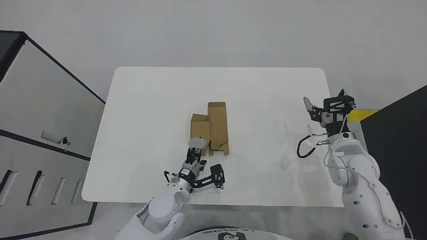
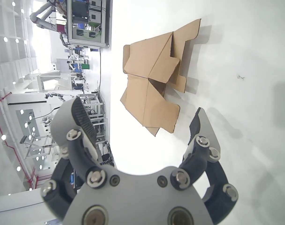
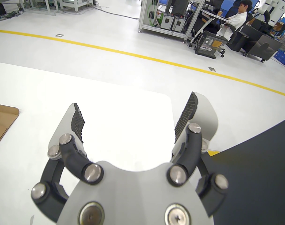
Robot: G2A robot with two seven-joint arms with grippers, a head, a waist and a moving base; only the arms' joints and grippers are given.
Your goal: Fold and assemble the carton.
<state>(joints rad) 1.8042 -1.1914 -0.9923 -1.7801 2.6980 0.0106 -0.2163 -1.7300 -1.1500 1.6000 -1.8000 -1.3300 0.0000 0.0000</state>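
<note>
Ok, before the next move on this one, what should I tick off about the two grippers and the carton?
1. Left gripper open and empty: ok.
2. Right gripper open and empty: ok.
3. Carton lying well inside the table, away from its edges: ok.
4. Left gripper lined up with the carton: ok, the near flaps lie just ahead of its open jaws.
5. Right gripper close enough to help: not ok, it sits at the table's right edge, far from the carton.
6. Carton folded into shape: not ok, it lies collapsed with its flaps loose.
</note>
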